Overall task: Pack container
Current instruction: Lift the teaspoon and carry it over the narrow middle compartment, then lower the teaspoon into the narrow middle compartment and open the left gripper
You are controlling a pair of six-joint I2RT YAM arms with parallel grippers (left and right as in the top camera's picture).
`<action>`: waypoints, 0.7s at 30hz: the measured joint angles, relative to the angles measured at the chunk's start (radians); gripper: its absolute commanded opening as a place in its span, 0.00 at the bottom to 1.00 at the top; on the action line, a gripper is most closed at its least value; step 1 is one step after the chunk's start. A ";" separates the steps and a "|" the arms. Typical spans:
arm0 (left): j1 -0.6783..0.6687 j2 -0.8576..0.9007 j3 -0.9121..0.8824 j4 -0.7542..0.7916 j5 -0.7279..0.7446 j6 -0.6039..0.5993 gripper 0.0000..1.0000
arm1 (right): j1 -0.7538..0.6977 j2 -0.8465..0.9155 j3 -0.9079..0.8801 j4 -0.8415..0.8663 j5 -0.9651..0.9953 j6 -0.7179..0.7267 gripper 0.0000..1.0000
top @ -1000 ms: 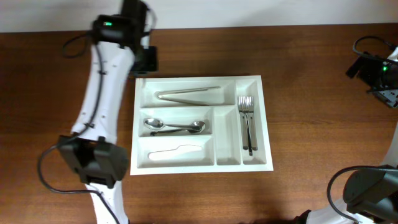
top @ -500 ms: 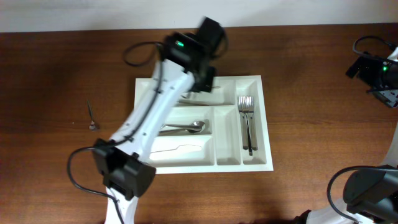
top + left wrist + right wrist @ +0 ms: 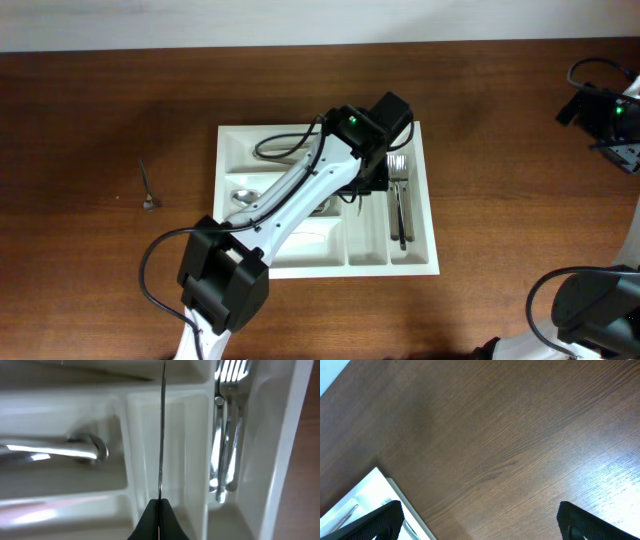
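Observation:
The container [image 3: 432, 200] is a large white cutlery tray in the middle of the table. It holds tongs [image 3: 285, 148] in the top slot, spoons [image 3: 243, 197] in the middle slot and forks [image 3: 399, 200] in the right narrow slot. My left gripper [image 3: 368, 185] is over the tray's inner narrow slot. In the left wrist view it [image 3: 159, 510] is shut on a thin metal utensil [image 3: 161, 435] seen edge-on above that slot [image 3: 187, 450], beside the forks [image 3: 227, 435]. My right gripper [image 3: 480, 525] is open and empty over bare wood at the far right.
A small thin metal piece [image 3: 148, 190] lies on the wooden table left of the tray. The right arm's base [image 3: 610, 115] sits at the far right edge. The tray's corner [image 3: 365, 490] shows in the right wrist view. The left arm hides part of the tray's middle.
My left arm has swung from behind the tray's back left corner to over its right middle, carrying the thin utensil. The right arm has not moved.

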 measured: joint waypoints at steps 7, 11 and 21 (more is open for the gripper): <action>-0.030 0.000 0.000 0.016 0.026 -0.079 0.02 | 0.000 0.000 0.000 0.000 0.000 0.000 0.99; -0.077 0.009 0.000 0.014 -0.003 -0.089 0.02 | 0.000 0.000 0.000 0.000 0.000 0.000 0.99; -0.110 0.089 -0.005 -0.036 -0.027 -0.087 0.02 | 0.000 0.000 0.000 0.000 0.000 0.000 0.99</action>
